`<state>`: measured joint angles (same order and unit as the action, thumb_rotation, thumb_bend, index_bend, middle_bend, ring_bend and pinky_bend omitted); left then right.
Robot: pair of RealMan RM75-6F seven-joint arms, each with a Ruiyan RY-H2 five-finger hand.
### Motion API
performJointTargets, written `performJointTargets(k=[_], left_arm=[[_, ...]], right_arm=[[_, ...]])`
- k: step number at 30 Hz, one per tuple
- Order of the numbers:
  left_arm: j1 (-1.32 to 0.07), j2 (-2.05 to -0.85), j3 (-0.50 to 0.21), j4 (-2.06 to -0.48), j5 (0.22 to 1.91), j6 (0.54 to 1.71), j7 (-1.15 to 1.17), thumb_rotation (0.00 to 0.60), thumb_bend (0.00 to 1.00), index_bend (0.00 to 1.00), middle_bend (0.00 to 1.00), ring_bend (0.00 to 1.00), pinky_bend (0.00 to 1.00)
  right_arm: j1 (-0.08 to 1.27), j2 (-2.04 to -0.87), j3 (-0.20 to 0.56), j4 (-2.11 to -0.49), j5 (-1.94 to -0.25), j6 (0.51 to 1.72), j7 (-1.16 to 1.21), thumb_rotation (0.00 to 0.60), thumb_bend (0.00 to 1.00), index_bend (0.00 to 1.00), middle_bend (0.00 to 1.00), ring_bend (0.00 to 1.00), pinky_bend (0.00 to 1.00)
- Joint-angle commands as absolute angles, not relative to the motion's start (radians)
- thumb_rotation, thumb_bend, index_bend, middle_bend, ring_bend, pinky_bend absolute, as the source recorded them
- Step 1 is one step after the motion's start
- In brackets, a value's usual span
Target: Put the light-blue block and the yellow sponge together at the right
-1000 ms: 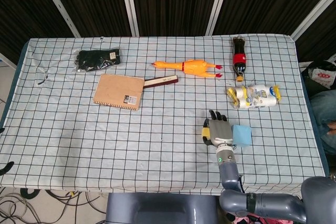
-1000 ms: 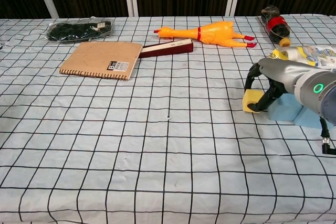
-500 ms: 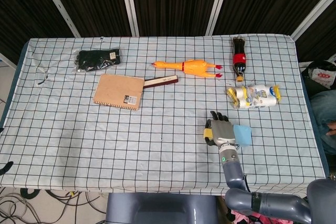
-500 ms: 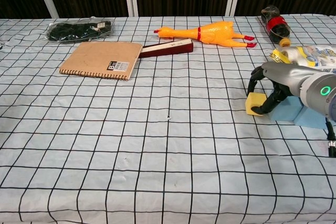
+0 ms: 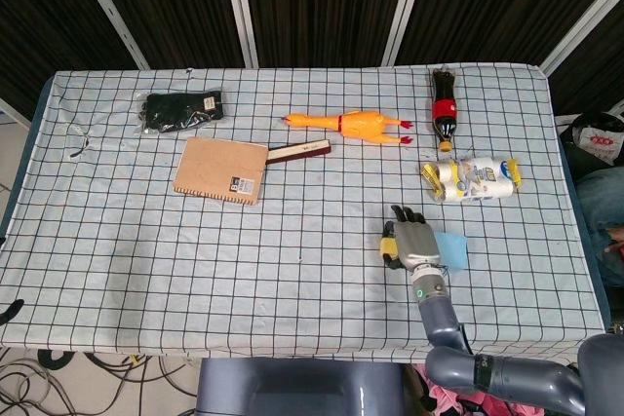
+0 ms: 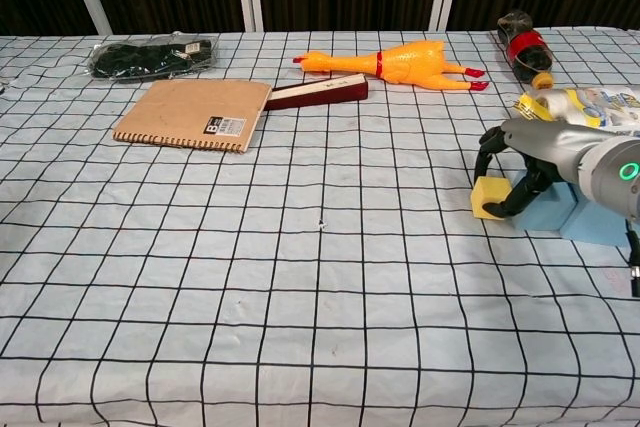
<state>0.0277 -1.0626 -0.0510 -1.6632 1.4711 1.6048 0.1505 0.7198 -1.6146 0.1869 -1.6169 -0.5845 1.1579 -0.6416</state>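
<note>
Closest to the robot, at the right of the checked tablecloth (image 5: 195, 250), the right hand (image 5: 413, 244) sits low over the table, palm down. Its dark fingers (image 6: 518, 197) curl around the yellow sponge (image 6: 489, 198), gripping it from above so that only one end of the sponge pokes out on the left. Touching the hand on its right side lies the light-blue block (image 5: 452, 248), flat on the cloth (the two things look pressed right up against each other, though the hand hides the seam).

A little beyond them is a crinkly packet of white and yellow goods (image 5: 473, 177), and past that a cola bottle (image 5: 444, 107) lying on its side. Toward the middle, a rubber chicken (image 5: 357, 127) stretches out, with a dark red box (image 5: 299, 151) and a brown spiral notebook (image 5: 220, 170) beside it. A black bagged bundle (image 5: 181, 109) lies at the far left. The left hand just shows its fingers at the far left edge of the view.
</note>
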Motion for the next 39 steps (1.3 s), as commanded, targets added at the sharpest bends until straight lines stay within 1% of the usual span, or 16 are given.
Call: performJointTargets(k=[1, 9, 14, 17, 39], left_arm=[[0.028, -1.063, -0.051, -1.663, 1.471, 1.605, 0.152, 0.600, 0.03, 0.18, 0.05, 0.00, 0.00], [0.028, -1.064, -0.052, -1.662, 1.468, 1.605, 0.155, 0.600, 0.03, 0.18, 0.05, 0.00, 0.00], [0.028, -1.065, -0.053, -1.662, 1.467, 1.605, 0.158, 0.600, 0.03, 0.18, 0.05, 0.00, 0.00], [0.027, -1.066, -0.053, -1.661, 1.466, 1.604, 0.160, 0.600, 0.03, 0.18, 0.05, 0.00, 0.00], [0.027, -1.065, -0.054, -1.662, 1.464, 1.601, 0.159, 0.600, 0.03, 0.18, 0.05, 0.00, 0.00]], right_arm=[[0.717, -1.614, 0.187, -1.617, -0.586, 1.161, -0.641, 0.600, 0.31, 0.45, 0.04, 0.04, 0.09], [0.711, -1.614, 0.184, -1.618, -0.582, 1.167, -0.645, 0.600, 0.31, 0.42, 0.04, 0.04, 0.09], [0.710, -1.613, 0.183, -1.615, -0.577, 1.163, -0.649, 0.600, 0.31, 0.36, 0.04, 0.04, 0.09], [0.710, -1.612, 0.181, -1.612, -0.575, 1.159, -0.652, 0.600, 0.31, 0.34, 0.03, 0.03, 0.09], [0.702, -1.606, 0.172, -1.633, -0.581, 1.166, -0.665, 0.600, 0.31, 0.34, 0.03, 0.03, 0.09]])
